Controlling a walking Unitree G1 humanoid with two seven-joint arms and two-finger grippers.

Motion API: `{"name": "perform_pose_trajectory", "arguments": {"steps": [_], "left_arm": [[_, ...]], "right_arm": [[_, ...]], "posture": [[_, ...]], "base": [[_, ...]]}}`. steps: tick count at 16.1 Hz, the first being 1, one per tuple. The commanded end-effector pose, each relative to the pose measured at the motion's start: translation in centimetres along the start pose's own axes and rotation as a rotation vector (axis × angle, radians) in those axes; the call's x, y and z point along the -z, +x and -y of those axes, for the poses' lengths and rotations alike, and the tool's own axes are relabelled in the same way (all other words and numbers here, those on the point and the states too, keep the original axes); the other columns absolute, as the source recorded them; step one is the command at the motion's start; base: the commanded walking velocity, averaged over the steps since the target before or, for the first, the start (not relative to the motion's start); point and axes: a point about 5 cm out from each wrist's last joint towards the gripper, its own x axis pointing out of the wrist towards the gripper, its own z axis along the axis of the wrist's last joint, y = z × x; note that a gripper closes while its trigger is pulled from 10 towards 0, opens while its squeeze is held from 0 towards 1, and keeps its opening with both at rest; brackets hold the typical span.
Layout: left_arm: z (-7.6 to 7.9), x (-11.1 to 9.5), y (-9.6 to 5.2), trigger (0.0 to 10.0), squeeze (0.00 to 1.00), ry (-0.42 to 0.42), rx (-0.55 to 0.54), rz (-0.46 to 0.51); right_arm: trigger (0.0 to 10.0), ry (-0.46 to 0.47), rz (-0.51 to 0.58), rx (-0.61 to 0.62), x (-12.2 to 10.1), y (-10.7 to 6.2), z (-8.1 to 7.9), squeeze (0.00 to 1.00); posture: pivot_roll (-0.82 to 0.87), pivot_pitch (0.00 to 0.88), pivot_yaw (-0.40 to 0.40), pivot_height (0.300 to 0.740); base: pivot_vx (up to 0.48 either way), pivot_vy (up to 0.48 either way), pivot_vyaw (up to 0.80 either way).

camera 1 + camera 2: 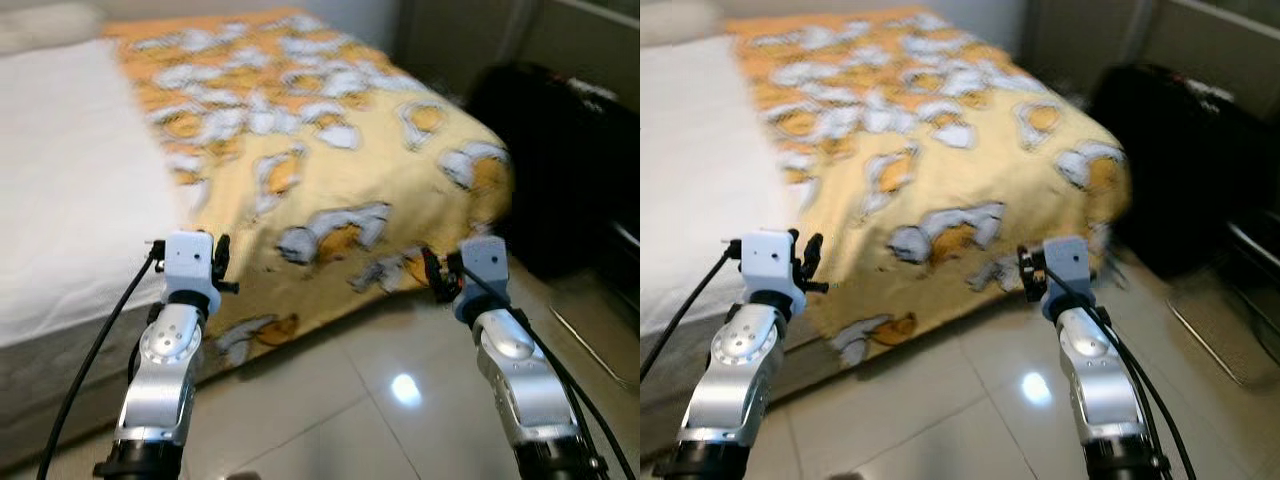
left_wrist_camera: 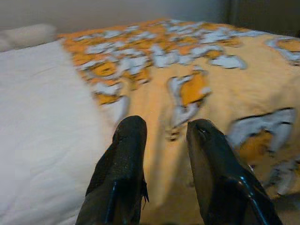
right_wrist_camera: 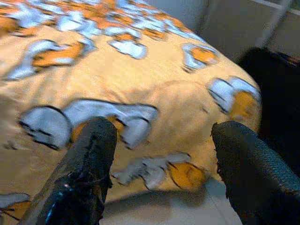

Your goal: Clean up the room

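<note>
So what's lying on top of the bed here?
A yellow blanket with a white and orange print covers the bed's right part and hangs over its foot edge; a bare white sheet shows to its left. Whatever lies beneath the blanket is hidden.

Silver arms, seemingly pale-blue wrist blocks, black cables, textured black fingers (image 2: 123, 173).

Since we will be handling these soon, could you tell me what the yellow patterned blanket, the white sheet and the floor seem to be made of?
Yellow blanket: soft woven or fleece fabric, matte; it drapes and folds over the bed's edge. White sheet: thin cloth, probably cotton, matte with fine creases. Floor: glossy pale tile, probably ceramic; it mirrors a lamp and shows grout lines. Both grippers, left and right, hang open before the bed.
</note>
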Motion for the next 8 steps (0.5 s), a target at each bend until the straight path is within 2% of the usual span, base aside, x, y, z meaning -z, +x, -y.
{"name": "perform_pose_trajectory", "arguments": {"steps": [1, 8], "left_arm": [[0.02, -0.17, 0.09, 10.0, 0.32, -0.004, 0.006, 0.008], [0.37, 0.23, -0.26, 10.0, 0.32, -0.024, 0.002, -0.007]], "right_arm": [[10.0, -0.004, 0.022, -0.002, -0.47, 0.16, 0.17, 0.00], [10.0, -0.023, 0.018, 0.003, -0.45, 0.18, 1.11, 0.00]], "posture": [[0.04, 0.000, -0.013, 0.740], [0.03, 0.000, -0.026, 0.740]], "base": [[0.461, 0.000, 0.80], [0.458, 0.000, 0.80]]}}
